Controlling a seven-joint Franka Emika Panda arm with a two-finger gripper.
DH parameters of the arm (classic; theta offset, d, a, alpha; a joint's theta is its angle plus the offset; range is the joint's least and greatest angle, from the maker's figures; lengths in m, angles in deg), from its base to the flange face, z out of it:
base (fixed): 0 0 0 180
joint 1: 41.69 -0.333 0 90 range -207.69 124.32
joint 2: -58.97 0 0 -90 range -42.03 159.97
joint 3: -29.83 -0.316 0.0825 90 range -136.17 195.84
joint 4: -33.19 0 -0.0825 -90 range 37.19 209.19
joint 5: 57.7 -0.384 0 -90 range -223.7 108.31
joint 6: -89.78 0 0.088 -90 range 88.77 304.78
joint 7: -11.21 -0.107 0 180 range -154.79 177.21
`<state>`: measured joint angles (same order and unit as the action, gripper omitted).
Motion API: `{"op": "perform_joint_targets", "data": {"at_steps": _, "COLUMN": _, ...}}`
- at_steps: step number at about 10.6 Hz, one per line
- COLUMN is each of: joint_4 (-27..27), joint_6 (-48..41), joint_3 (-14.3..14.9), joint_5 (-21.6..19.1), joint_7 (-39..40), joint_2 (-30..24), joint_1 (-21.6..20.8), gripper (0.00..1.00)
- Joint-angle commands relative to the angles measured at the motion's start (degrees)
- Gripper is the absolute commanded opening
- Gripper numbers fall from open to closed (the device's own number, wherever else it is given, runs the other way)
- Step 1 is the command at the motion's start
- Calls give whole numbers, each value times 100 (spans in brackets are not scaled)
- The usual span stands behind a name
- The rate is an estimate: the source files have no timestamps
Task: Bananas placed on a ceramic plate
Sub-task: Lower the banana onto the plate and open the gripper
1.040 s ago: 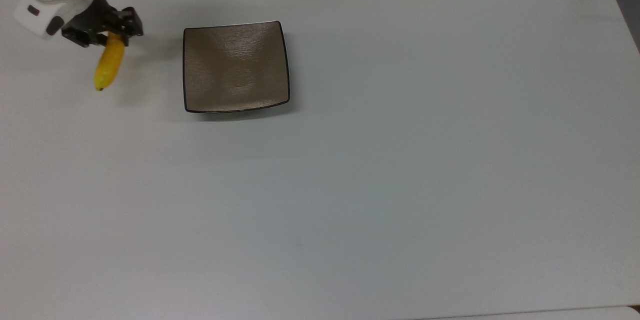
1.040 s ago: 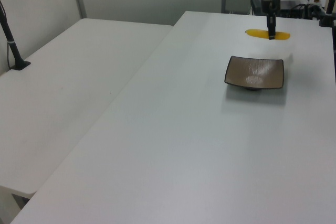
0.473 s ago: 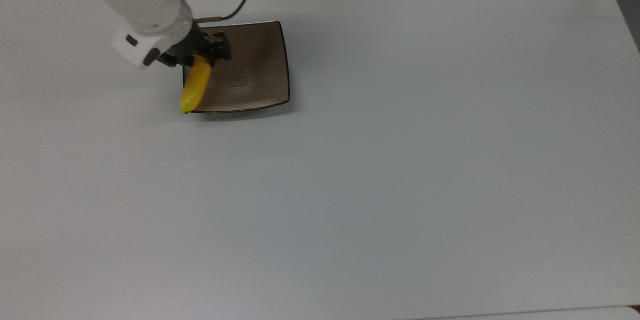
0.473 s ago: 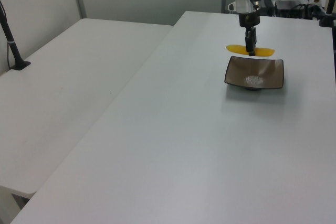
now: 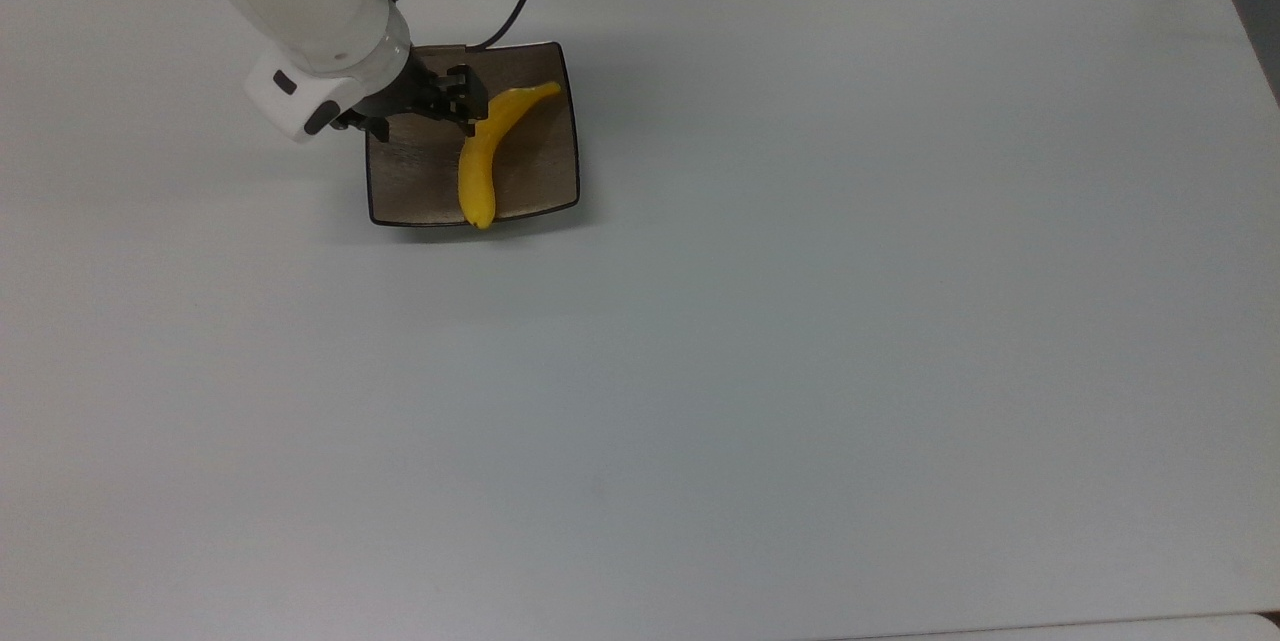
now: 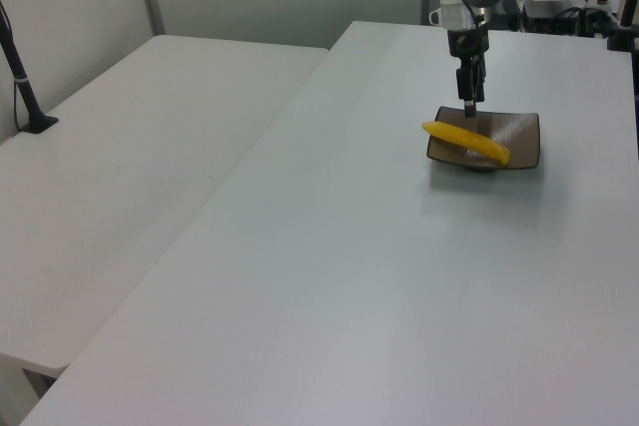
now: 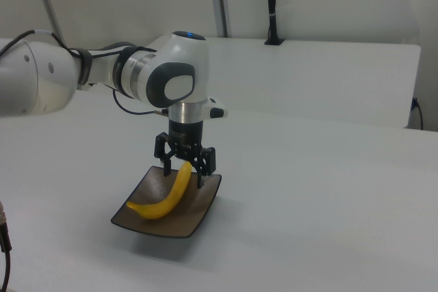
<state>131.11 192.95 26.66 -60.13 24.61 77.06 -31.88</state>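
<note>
**Banana lying across the plate, gripper spread above it**

The square brown plate [image 5: 530,176] sits on the white table [image 5: 800,321], toward the top view's upper left. In it lies the one yellow banana [image 5: 483,153]. In the top view its thin stem end points toward the plate's far right corner, and its blunt end reaches the near rim and sticks out a little past it. In the left view the banana [image 6: 465,141] crosses the plate [image 6: 519,137] on a slant, with one end past the plate's left edge. In the right view the banana [image 7: 164,197] curves from the plate's far rim down toward its left corner, and the plate [image 7: 195,213] carries nothing else.

The gripper [image 5: 430,111] hangs over the plate's far left part, pointing down. In the right view its two fingers stand apart, one on each side of the banana's upper end, and the gripper [image 7: 185,169] does not pinch the fruit. Whether a fingertip touches the banana cannot be told. A black cable [image 5: 515,1] runs from the arm [image 5: 300,1] toward the table's far edge.
</note>
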Motion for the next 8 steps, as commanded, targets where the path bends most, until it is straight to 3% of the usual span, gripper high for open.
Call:
{"op": "perform_joint_targets", "data": {"at_steps": 1, "joint_4": 78, "joint_6": -131, "joint_3": -34, "joint_5": 23, "joint_7": -127, "joint_2": -296, "joint_1": 30, "gripper": 100}}
{"op": "perform_joint_targets", "data": {"at_steps": 4, "joint_4": -1, "joint_6": -236, "joint_3": -43, "joint_5": -56, "joint_7": -546, "joint_2": -875, "joint_1": 13, "gripper": 100}}
{"op": "perform_joint_targets", "data": {"at_steps": 8, "joint_4": -1, "joint_6": -149, "joint_3": -43, "joint_5": -65, "joint_7": -1357, "joint_2": -1509, "joint_1": -592, "gripper": 100}}
